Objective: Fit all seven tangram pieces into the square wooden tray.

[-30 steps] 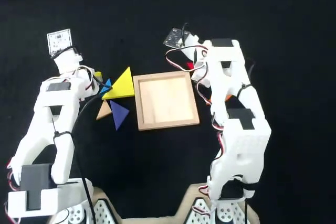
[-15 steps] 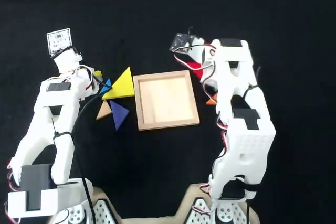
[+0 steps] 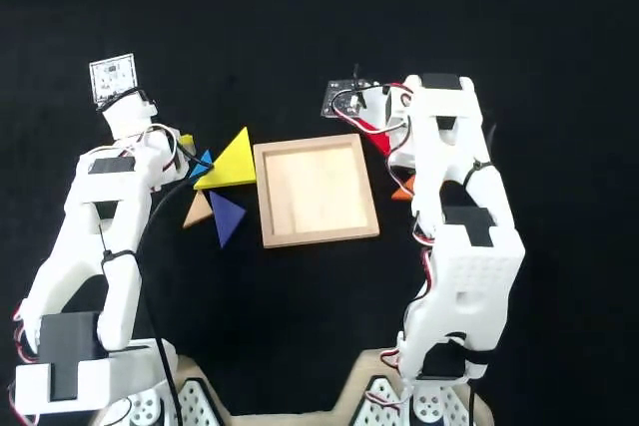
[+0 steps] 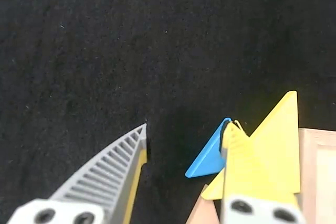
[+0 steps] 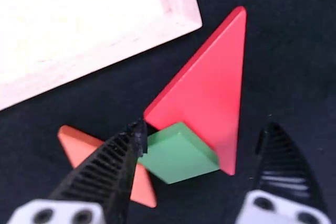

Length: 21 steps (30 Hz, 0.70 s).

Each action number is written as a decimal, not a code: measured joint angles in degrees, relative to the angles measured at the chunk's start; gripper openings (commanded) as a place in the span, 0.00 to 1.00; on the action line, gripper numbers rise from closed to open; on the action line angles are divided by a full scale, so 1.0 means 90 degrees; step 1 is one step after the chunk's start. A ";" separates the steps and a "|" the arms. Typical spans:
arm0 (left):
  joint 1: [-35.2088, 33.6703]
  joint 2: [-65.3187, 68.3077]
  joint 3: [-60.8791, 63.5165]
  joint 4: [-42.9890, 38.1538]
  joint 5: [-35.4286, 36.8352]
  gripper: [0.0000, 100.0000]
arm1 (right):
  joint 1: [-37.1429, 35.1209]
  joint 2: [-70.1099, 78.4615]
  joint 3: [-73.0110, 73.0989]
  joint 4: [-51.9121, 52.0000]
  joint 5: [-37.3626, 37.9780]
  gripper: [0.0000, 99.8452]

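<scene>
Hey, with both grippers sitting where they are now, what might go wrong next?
1. The right gripper is open astride the red triangle, with the green square and orange parallelogram crowded against it. Closing could catch two pieces or scatter them.
2. The open left gripper sits by the blue triangle, which touches the yellow triangle. A grasp might drag both.

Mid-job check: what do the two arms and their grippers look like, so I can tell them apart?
The left arm and right arm are white, blocky, with black and red cables. The left gripper has one grey ribbed finger and one yellow; the right gripper has black ribbed fingers.
</scene>
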 measured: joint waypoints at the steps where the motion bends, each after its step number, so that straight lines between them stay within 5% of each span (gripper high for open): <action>1: 0.0000 0.0000 0.0000 0.0000 0.0000 0.23 | -0.0010 0.0049 0.0000 -0.0078 0.0000 0.27; 13: 0.0000 0.0000 0.0000 0.0000 0.0000 0.23 | -0.0029 0.0488 -0.0361 -0.0156 0.0020 0.26; 21: 0.0000 0.0000 0.0000 -0.0049 0.0000 0.23 | -0.0254 0.0576 -0.0987 0.1065 0.0020 0.41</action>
